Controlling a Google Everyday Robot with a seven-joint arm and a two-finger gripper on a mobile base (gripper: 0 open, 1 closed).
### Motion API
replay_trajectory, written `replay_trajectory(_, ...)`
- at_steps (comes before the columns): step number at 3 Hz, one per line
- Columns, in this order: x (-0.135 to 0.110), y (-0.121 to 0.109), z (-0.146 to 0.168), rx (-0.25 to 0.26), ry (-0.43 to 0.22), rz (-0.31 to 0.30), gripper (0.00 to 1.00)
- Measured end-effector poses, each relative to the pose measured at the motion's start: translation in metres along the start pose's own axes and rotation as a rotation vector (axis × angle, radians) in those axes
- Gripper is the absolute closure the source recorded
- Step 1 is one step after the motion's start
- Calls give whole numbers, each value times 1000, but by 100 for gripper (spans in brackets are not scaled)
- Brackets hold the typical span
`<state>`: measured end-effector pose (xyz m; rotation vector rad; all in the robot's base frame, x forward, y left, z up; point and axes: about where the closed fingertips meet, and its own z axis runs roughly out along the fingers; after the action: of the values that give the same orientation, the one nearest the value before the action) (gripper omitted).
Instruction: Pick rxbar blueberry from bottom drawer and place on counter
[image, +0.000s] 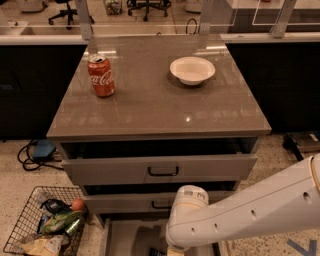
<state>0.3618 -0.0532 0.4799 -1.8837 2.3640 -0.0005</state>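
- I read the white "Coca-Cola" script on the red can (101, 76), which stands near the back-left corner of the counter (150, 112).
- A small pale label (194, 192) on the arm is too small for me to read.
- The gripper (172, 249) is low over the bottom drawer (125, 235), below the bench's front edge; I can read nothing on it.

On the bench (150, 112), the can (101, 76) stands at 10 o'clock and the bowl (192, 70) at 1 o'clock, well apart. Under the bench's front edge sit two handled drawers (160, 170), one above the other. Below them, the bottom drawer (127, 235) lies open. The arm (250, 210) enters from 4 o'clock, and the gripper (172, 250) is down in that drawer. A wire basket (22, 225) sits at 8 o'clock.
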Motion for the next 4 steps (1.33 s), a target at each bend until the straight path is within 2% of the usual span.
replay_trajectory(1,2,9,35,-40,-60,202,0)
replay_trajectory(2,2,8,35,-39,-60,195,0)
replay_trajectory(3,-3,7,51,-58,-96,193,0)
replay_trajectory(4,-5,6,82,-79,-152,197,0)
